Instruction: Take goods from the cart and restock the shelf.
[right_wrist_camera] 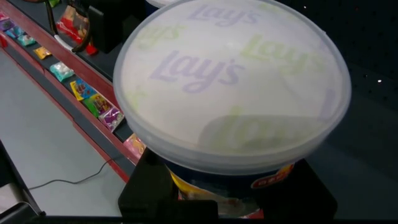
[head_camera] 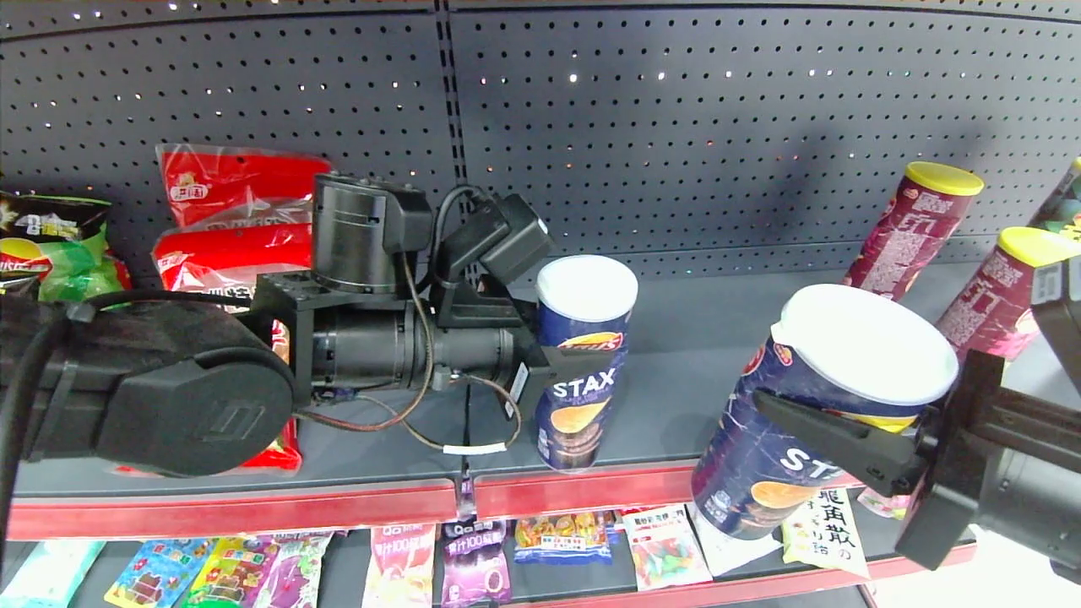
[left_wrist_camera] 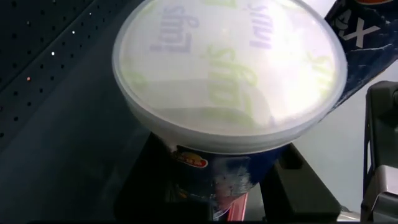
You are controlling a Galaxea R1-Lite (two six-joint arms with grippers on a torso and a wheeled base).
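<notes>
In the head view, my left claw [head_camera: 567, 361] is closed around the middle of a blue can [head_camera: 587, 291] with a white lid. This left can is about upright. Its bottom is at the grey shelf [head_camera: 676, 397], just behind the red front edge [head_camera: 253, 507]. I cannot tell if it touches the shelf floor.

My right claw [head_camera: 802, 405] grips a second blue can [head_camera: 861, 338] below its lid. That can is tilted and hangs out in front of the red edge, off to the right.

Red bags [head_camera: 228, 211] stand behind my left arm, with a green bag [head_camera: 59, 253] at the far left. Two purple cans [head_camera: 912, 228] with yellow lids lean at the back right. The back wall [head_camera: 676, 127] is dark and full of little holes. Grey shelf floor shows between the left can and the purple cans. Candy packs [head_camera: 557, 540] lie on the lower shelf.

In the left wrist view, the white lid [left_wrist_camera: 230, 62] sits right in front of the camera. Dark claw fingers [left_wrist_camera: 149, 180] press on both sides of the blue can below it.

In the right wrist view, the other white lid [right_wrist_camera: 230, 87] is very near. Black fingers [right_wrist_camera: 146, 186] hug the can on each side. Beside the can I see the red shelf edge [right_wrist_camera: 62, 81] and, beyond it, a pale floor [right_wrist_camera: 37, 143] with a thin cable [right_wrist_camera: 74, 177].
</notes>
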